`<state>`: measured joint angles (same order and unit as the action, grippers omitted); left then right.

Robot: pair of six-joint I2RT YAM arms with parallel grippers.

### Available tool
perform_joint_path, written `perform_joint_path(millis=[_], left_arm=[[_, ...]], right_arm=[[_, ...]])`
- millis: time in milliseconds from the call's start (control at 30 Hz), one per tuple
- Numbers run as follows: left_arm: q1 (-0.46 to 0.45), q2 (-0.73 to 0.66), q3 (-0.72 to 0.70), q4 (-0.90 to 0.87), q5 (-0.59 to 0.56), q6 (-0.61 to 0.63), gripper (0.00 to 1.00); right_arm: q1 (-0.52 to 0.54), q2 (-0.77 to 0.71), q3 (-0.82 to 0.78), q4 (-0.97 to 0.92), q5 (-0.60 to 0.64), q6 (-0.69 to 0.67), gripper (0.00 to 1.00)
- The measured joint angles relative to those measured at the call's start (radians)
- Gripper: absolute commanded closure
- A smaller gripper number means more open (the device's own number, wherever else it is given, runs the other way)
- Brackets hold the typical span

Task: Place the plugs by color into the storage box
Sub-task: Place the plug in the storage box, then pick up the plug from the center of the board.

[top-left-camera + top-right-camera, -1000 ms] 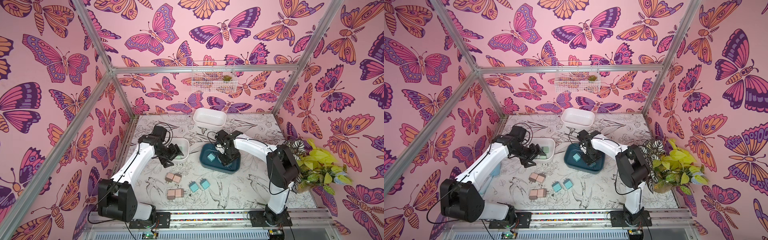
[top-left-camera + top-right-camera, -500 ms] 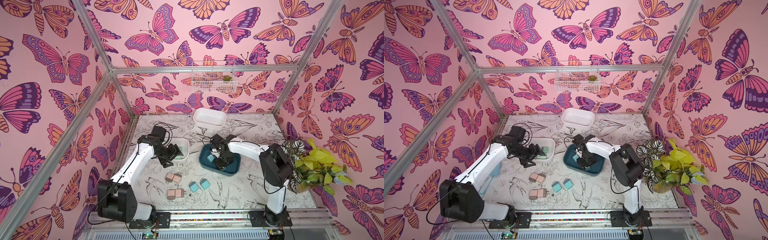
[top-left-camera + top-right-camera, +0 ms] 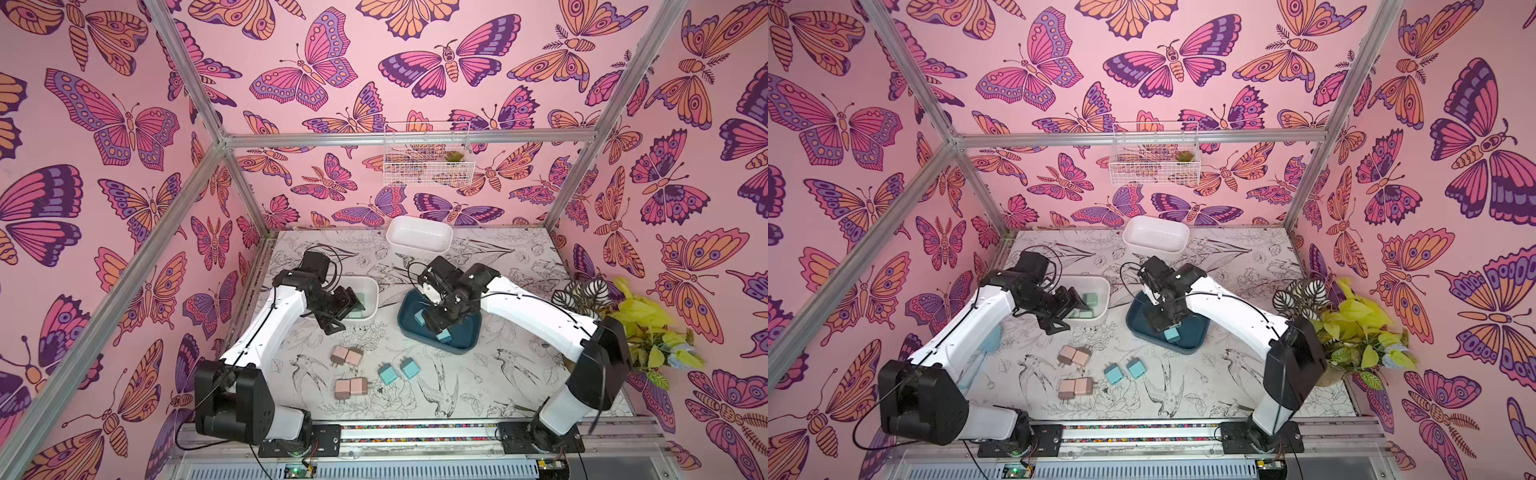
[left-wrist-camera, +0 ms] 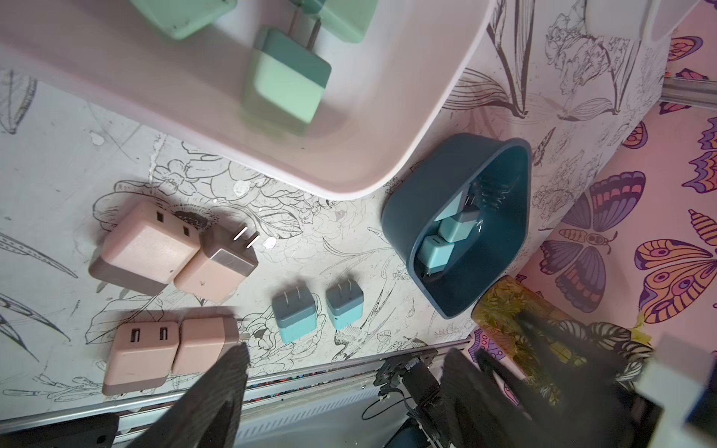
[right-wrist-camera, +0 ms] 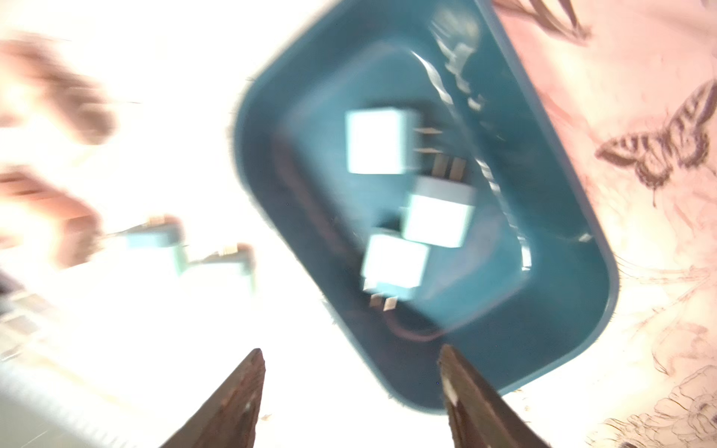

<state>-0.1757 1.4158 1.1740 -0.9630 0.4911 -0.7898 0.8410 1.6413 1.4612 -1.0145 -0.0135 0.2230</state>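
Several pale pink plugs (image 3: 346,356) (image 4: 147,248) lie in two pairs on the table, with two light teal-blue plugs (image 3: 386,372) (image 4: 295,316) beside them. A dark teal box (image 3: 465,336) (image 5: 574,294) holds three teal-blue plugs (image 5: 438,221) (image 3: 444,334). Mint green plugs (image 4: 287,83) lie in a white box (image 3: 372,291) (image 4: 388,174). My right gripper (image 3: 436,320) (image 5: 349,349) hangs open and empty over the teal box's near rim. My left gripper (image 3: 347,313) (image 4: 345,351) stands open and empty at the front of the white box.
A second white box (image 3: 419,235) stands empty at the back of the table. A potted plant (image 3: 631,316) sits at the right edge beside my right arm. A wire basket (image 3: 428,153) hangs on the back wall.
My right gripper has opened over the dark teal box and shifted a little to the left; another teal-blue plug now lies in the box. The left arm has not moved.
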Motion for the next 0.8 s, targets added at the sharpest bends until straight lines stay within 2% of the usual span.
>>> perform_joint_path(millis=[133,233,667,800], left_arm=[[0.000,0.002,0.004,0.000,0.000,0.000,0.20],[0.000,0.002,0.004,0.000,0.000,0.000,0.20],[0.000,-0.003,-0.013,0.000,0.000,-0.001,0.20],[0.000,-0.008,-0.014,-0.002,0.000,0.000,0.20]], right_arm=[[0.141,0.035,-0.035,0.010,-0.025,0.051,0.26],[0.192,0.106,-0.078,0.029,-0.041,0.078,0.25],[0.205,0.329,-0.082,0.137,-0.053,0.091,0.23],[0.207,0.360,-0.069,0.153,-0.055,0.091,0.26]])
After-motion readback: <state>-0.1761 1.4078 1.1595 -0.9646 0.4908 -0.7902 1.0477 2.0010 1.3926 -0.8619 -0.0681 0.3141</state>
